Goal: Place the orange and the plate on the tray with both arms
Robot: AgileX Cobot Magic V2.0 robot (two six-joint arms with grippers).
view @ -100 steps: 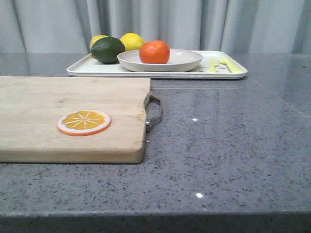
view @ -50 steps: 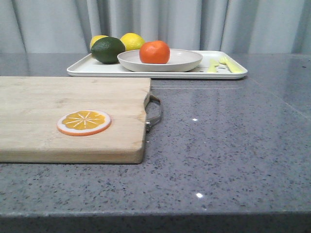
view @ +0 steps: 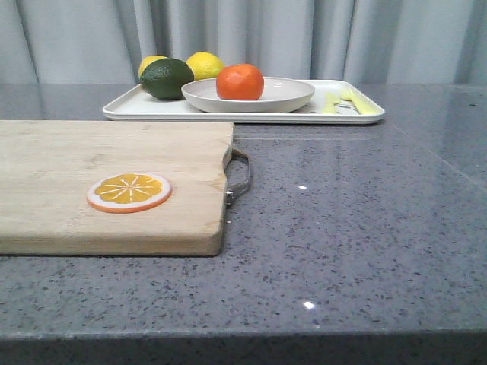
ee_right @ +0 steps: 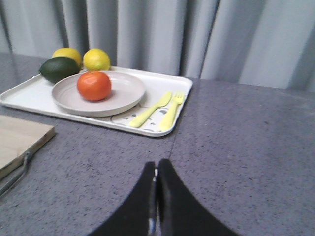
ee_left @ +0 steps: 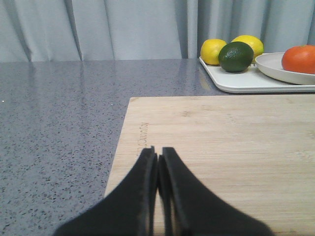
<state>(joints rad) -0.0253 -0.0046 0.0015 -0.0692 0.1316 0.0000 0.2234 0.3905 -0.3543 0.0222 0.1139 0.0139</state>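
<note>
The orange (view: pixel 240 82) sits on the off-white plate (view: pixel 285 95), and the plate rests on the white tray (view: pixel 137 109) at the back of the table. All three also show in the right wrist view: orange (ee_right: pixel 94 85), plate (ee_right: pixel 125 91), tray (ee_right: pixel 162 83). My left gripper (ee_left: pixel 157 152) is shut and empty over the wooden cutting board (ee_left: pixel 221 132). My right gripper (ee_right: pixel 157 164) is shut and empty above the grey table, well short of the tray. Neither gripper shows in the front view.
Two yellow lemons (view: pixel 204 64) and a dark green fruit (view: pixel 166 78) lie at the tray's left end. A yellow-green fork and spoon lie at its right end. An orange slice disc (view: pixel 128 192) lies on the cutting board (view: pixel 91 152), which has a metal handle (view: pixel 239 179).
The whole front view has shifted a few pixels to the left. The things keep their places relative to each other.
</note>
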